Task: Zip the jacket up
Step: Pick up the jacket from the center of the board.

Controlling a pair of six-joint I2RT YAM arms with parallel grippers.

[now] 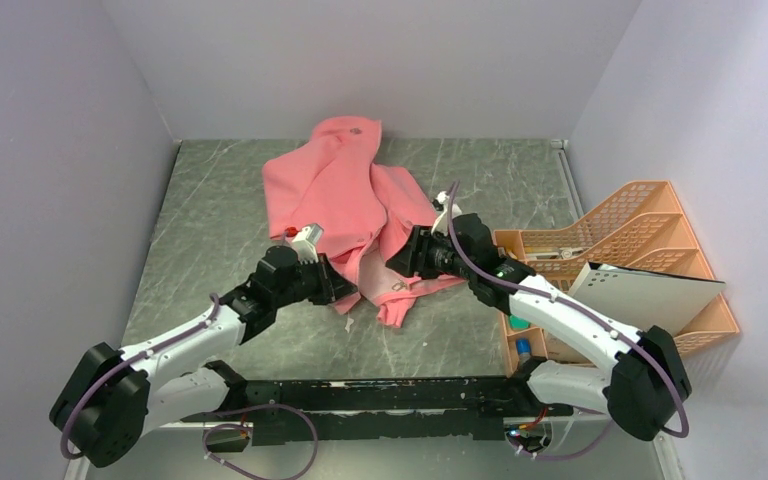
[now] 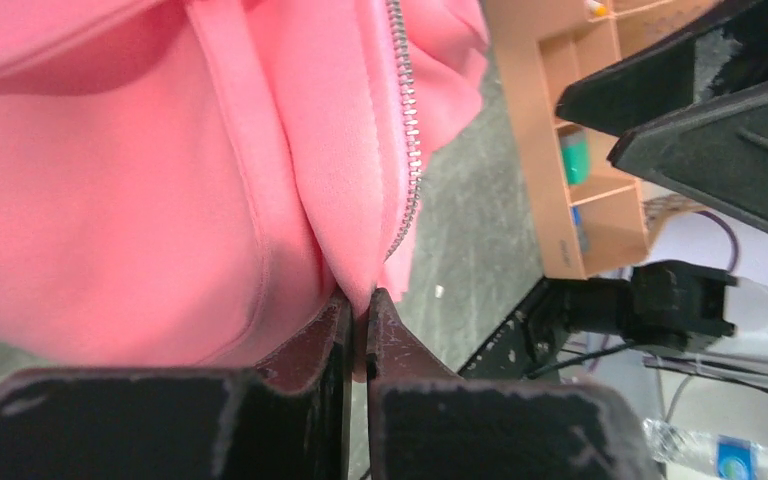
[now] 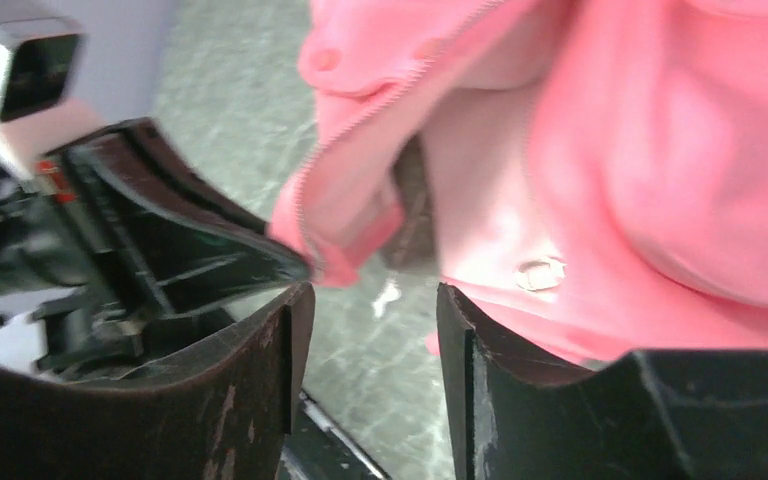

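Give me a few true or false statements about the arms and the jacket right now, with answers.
1. The left jaws are shut on the jacket. True.
2. The right jaws clamp the jacket. False: they stand open with nothing between them.
3. The jacket is fully zipped. False: its zipper is undone, one row of teeth bare.
4. An orange rack stands to the jacket's right. True.
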